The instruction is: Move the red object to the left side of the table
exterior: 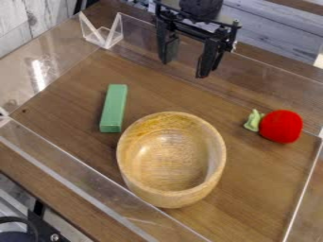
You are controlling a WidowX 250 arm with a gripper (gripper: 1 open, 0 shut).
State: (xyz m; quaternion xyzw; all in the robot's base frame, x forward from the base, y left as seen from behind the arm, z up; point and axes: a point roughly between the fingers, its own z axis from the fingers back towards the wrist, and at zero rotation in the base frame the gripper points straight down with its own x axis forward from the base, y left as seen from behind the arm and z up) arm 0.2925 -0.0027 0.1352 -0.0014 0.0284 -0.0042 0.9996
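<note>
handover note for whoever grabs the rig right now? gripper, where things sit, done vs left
Gripper: open, empty, pointing down over the far middle of the table.
Red object: on the right side, near the right wall, apart from the wooden bowl.
Green block: left of the bowl.
Done: nothing visible; red object not gripped.
Left: reach it, grasp, carry it to the left side, release.

Table (57, 99): block (113, 107), bowl (172, 157), red object (280, 126).

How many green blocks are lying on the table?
1. The green block lies on the table, left of the wooden bowl. Nothing seems hidden.
</note>
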